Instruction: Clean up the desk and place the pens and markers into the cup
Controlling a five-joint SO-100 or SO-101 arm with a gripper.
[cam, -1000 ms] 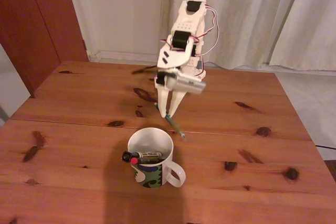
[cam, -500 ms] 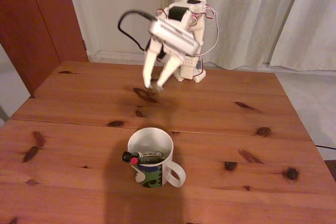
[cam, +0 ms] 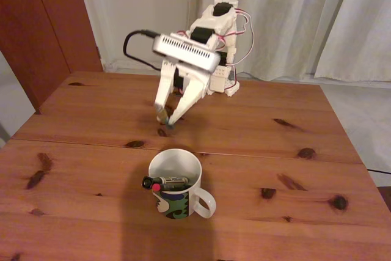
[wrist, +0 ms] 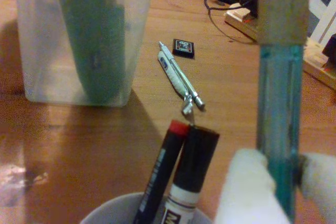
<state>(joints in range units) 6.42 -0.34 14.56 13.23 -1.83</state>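
Note:
My gripper (cam: 166, 120) hangs over the desk (cam: 293, 169), a little behind and left of the cup (cam: 177, 189), fingers pointing nearly level. In the wrist view the gripper (wrist: 286, 182) is shut on the thin teal-green pen (wrist: 278, 103), which stands upright between the white fingertips (wrist: 247, 187). The white cup has a green and dark blue band and its handle points right in the fixed view. Leaning inside it are a black pen with a red end (wrist: 163, 166) and a white marker with a black cap (wrist: 194, 161). The cup's rim (wrist: 105, 211) sits at the wrist view's bottom edge.
In the wrist view a silver pen (wrist: 181, 80) and a small black square (wrist: 184, 47) lie on the wood, with a translucent container (wrist: 79, 35) at top left and cables (wrist: 226, 3) beyond. The arm's base (cam: 223, 80) stands at the desk's far edge.
A second ago the gripper was down on the teal-green pen lying behind the cup. It lifted away with the pen, swung left, and now hangs higher over the desk.

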